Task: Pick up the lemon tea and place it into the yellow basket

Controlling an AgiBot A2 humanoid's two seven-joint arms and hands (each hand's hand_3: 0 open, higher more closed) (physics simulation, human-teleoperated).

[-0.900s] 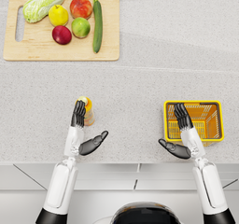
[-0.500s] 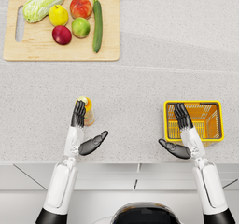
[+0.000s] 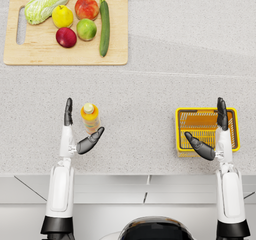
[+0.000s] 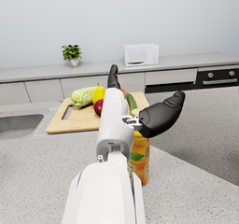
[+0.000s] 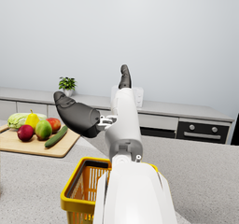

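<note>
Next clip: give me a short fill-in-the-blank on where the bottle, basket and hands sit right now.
1. The lemon tea stands upright beside the robot's ____ hand.
2. The right hand hovers over the ____ basket.
3. Nothing lies inside the basket; it is ____.
4. The cucumber lies on the wooden ____ board.

Missing words: left; yellow; empty; cutting

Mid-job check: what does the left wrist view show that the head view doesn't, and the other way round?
Only the left wrist view: a microwave, a potted plant and a sink set into the counter.

Only the head view: the yellow basket and the right hand over it.

Both: the left hand, open beside the upright lemon tea, and the cutting board of produce.
</note>
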